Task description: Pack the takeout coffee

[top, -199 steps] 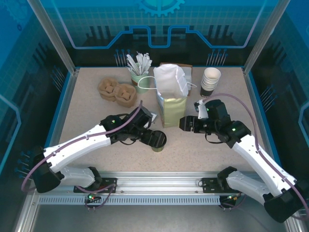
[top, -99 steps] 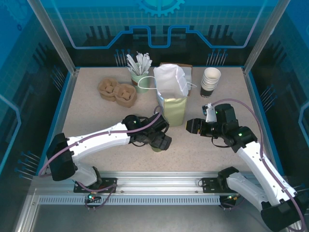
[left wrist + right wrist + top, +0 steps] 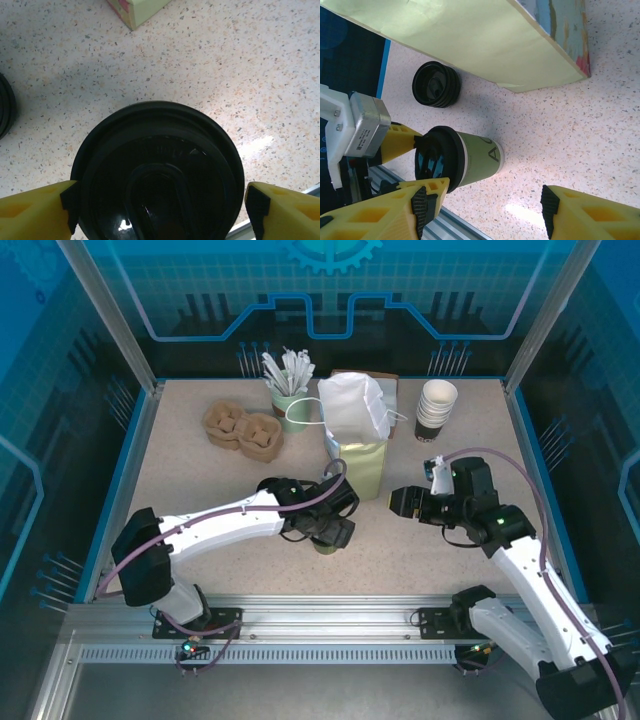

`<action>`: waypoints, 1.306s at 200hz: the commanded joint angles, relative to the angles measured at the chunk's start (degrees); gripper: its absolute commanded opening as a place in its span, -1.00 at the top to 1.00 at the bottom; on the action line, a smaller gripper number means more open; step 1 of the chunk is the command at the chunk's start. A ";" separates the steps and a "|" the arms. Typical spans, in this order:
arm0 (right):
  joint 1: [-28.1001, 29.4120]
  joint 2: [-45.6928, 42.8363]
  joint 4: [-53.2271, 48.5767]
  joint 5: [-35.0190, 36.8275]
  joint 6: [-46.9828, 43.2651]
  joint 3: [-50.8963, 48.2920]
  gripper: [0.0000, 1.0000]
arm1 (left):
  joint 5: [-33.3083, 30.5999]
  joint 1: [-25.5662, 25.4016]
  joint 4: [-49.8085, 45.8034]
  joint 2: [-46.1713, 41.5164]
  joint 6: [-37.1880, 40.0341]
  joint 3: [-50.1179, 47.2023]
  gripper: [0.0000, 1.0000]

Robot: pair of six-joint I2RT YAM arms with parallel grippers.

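The takeout coffee (image 3: 475, 157) is an olive-green cup with a black lid (image 3: 157, 175), standing upright on the table just in front of the paper bag (image 3: 355, 440). My left gripper (image 3: 330, 530) is over it, and its yellow fingers (image 3: 30, 212) straddle the lid. The left pad is against the rim and the right pad is a sliver off it. The left gripper (image 3: 161, 202) is open and the cup rests on the table. My right gripper (image 3: 405, 502) hovers to the right of the bag, pointed at the cup. The right gripper (image 3: 485, 210) is open with nothing between its fingers.
A short stack of black lids (image 3: 436, 85) lies beside the bag's foot, close to the cup. Stacked white-rimmed cups (image 3: 436, 405) stand at the back right, a mug of white sticks (image 3: 290, 390) and brown cup carriers (image 3: 243, 428) at the back left. A metal rail (image 3: 330, 625) borders the near edge.
My left arm has swung right and set its gripper down around the cup's lid, and its jaws have narrowed. The right gripper has drawn back a little to the right.
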 commanded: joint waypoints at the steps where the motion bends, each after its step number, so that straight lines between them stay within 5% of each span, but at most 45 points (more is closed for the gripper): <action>1: -1.44 -1.07 -1.15 -2.13 -1.24 -1.17 -0.27 | -1.30 -0.47 -1.82 0.96 -1.03 1.89 -0.68; 107: -4.34 -1.34 -1.16 -4.10 -1.86 -2.39 -0.27 | -6.64 -0.06 -5.97 0.41 -1.85 1.38 -0.55; 261: -7.43 -0.83 -1.77 -5.38 -3.27 -2.40 -0.27 | -4.71 13.47 -6.49 -9.19 -1.45 -9.45 -0.58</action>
